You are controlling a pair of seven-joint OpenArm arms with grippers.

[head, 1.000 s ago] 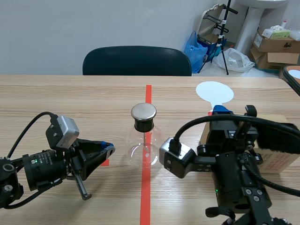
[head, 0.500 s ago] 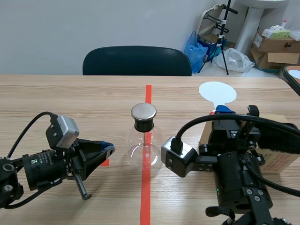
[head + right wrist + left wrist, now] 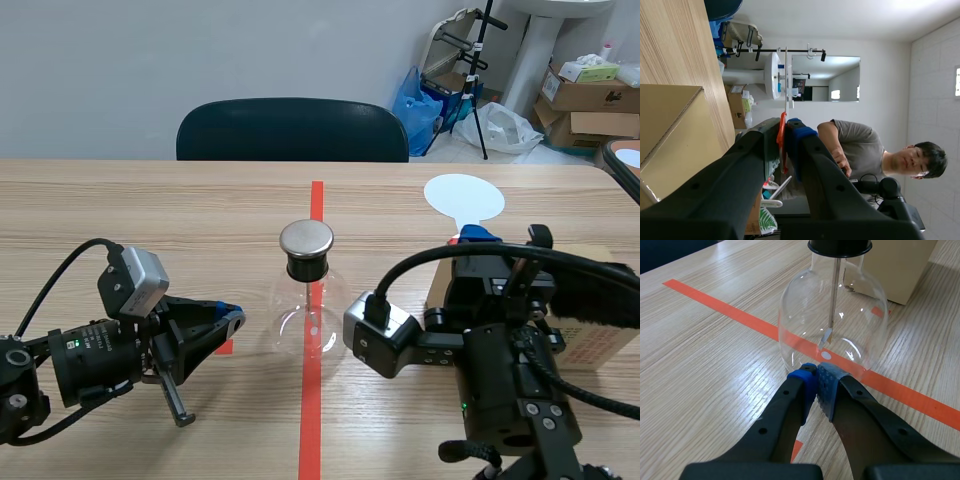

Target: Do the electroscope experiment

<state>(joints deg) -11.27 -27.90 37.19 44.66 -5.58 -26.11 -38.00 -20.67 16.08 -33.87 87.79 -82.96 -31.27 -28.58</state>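
Note:
The electroscope, a clear glass flask (image 3: 308, 318) with a black stopper and a round metal cap (image 3: 306, 238), stands on the red centre line. A thin rod with small foil leaves (image 3: 829, 334) hangs inside it. My left gripper (image 3: 232, 318) lies low on the table, shut on nothing, its tips (image 3: 816, 374) just short of the flask's base (image 3: 832, 340). My right gripper (image 3: 470, 236) is raised to the right of the flask, shut on the orange-red handle (image 3: 781, 141) of a white round paddle (image 3: 462, 196), which shows edge-on (image 3: 786, 75) in the right wrist view.
A cardboard box (image 3: 592, 342) sits on the table behind my right arm, beside the gripper (image 3: 670, 135). A dark chair (image 3: 292, 130) stands at the far table edge. A person (image 3: 865, 150) is in the room beyond the right gripper.
The white paddle in my right gripper has shifted slightly to the right. The left arm and the flask have not moved.

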